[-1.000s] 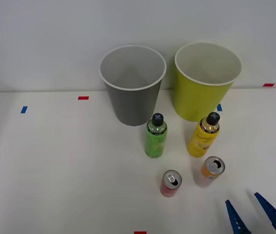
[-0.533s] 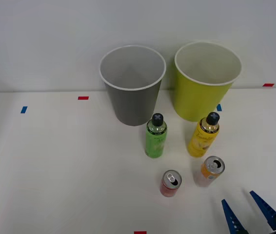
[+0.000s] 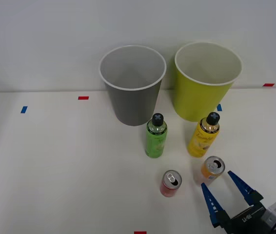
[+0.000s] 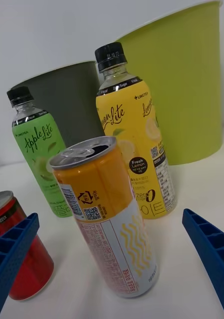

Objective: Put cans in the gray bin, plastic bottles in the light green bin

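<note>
Comparing this moment with a second ago, you can see the right gripper (image 3: pixel 228 192) has advanced from the table's near right corner up toward the orange can (image 3: pixel 212 170), its blue fingers now pointing at that can from just in front of it. That movement suggests the orange can is the first pick; none of the four items has yet gone into a bin.

The gripper is spread wide and holds nothing. In the wrist view the orange can (image 4: pixel 108 214) stands upright between the two fingers (image 4: pixel 211 254), with clear table on both sides, so no contact is made.

The red can (image 3: pixel 170 183) stands upright just beside the orange one, near the left-hand finger in the front view. You should watch that finger for a clip on it as the approach finishes.

Beyond the cans stand the green bottle (image 3: pixel 155 136) and the yellow bottle (image 3: pixel 204 135), both upright. The gray bin (image 3: pixel 132 87) and light green bin (image 3: pixel 207 83) sit side by side at the back.
</note>
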Controlling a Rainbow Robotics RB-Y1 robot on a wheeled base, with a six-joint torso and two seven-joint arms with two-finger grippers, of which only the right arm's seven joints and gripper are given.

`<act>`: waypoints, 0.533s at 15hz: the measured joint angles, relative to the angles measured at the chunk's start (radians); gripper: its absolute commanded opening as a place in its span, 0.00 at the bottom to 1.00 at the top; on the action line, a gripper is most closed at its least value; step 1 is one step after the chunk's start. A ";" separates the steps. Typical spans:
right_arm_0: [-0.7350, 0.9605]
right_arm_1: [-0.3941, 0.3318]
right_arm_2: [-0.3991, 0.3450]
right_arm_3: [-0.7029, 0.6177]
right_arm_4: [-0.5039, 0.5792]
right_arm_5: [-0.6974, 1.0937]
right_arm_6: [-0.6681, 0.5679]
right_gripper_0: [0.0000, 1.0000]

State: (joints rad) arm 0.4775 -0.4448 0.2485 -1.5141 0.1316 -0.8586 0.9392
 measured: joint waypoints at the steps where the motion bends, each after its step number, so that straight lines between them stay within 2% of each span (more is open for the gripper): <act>1: -0.010 -0.001 0.000 0.000 0.008 0.004 0.005 1.00; 8: -0.090 0.005 0.037 0.000 0.034 0.082 0.066 1.00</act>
State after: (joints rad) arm 0.3876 -0.4400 0.2859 -1.5140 0.1655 -0.7764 1.0057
